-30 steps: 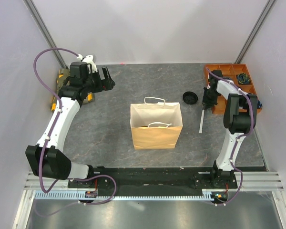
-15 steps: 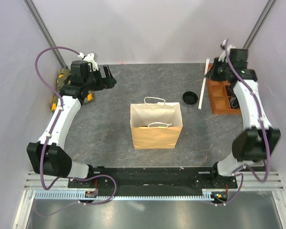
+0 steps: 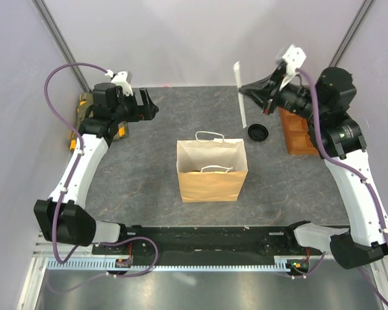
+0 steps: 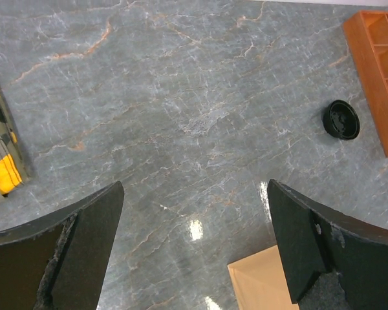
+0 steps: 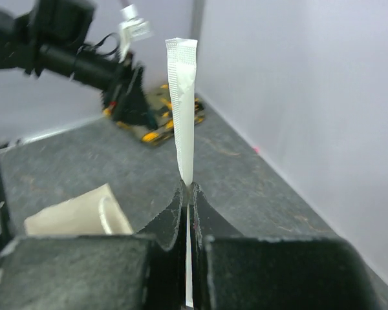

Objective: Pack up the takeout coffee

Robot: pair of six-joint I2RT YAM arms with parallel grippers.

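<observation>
My right gripper (image 3: 244, 90) (image 5: 188, 187) is shut on a white paper-wrapped straw (image 3: 239, 97) (image 5: 182, 97), held high above the back of the table, right of the bag. The straw stands upright out of the jaws. A round black lid (image 3: 258, 132) (image 4: 341, 120) lies on the table below it. The takeout coffee cup itself is out of view. A brown paper bag (image 3: 212, 169) (image 4: 258, 284) (image 5: 77, 216) with white handles stands open in the middle. My left gripper (image 3: 145, 106) (image 4: 194, 194) hangs open and empty over bare table at the back left.
An orange compartment tray (image 3: 297, 132) (image 4: 381, 71) sits at the back right, beside the lid. A yellow-and-black object (image 3: 84, 113) (image 5: 165, 123) lies at the back left edge by the wall. The table (image 3: 149, 181) is grey stone-patterned.
The right arm has risen from the orange tray and swung left, carrying the straw to above the lid. The left arm has barely moved.
</observation>
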